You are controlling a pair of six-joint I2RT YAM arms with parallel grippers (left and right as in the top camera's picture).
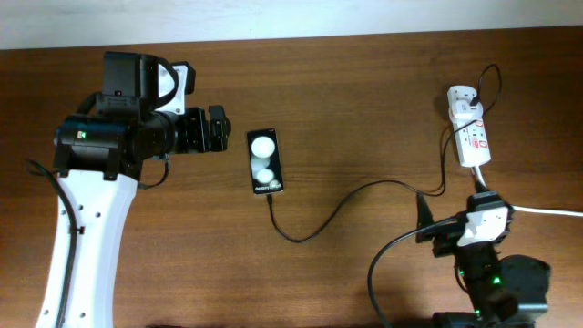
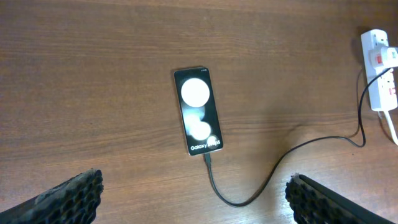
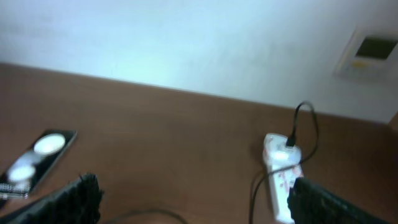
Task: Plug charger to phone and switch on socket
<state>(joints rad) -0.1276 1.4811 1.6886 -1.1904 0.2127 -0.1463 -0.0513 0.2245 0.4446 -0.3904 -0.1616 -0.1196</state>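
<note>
The black phone [image 1: 265, 161] lies flat mid-table, showing two white round patches and white lettering; it also shows in the left wrist view [image 2: 198, 110] and the right wrist view [image 3: 37, 160]. The thin black charger cable [image 1: 346, 202] runs from the phone's near end, its plug tip [image 2: 209, 158] at the phone's port, to the white adapter [image 1: 461, 98] on the white socket strip [image 1: 472, 137]. The strip also shows in the left wrist view [image 2: 380, 68] and the right wrist view [image 3: 283, 174]. My left gripper [image 1: 219, 130] is open and empty, left of the phone. My right gripper [image 3: 193, 199] is open and empty, near the strip's near end.
A thick white cord [image 1: 547, 211] leaves the strip toward the right edge. The wooden table [image 1: 364, 100] meets a pale wall at the back. The right arm's own black cable [image 1: 383, 273] loops near the front edge.
</note>
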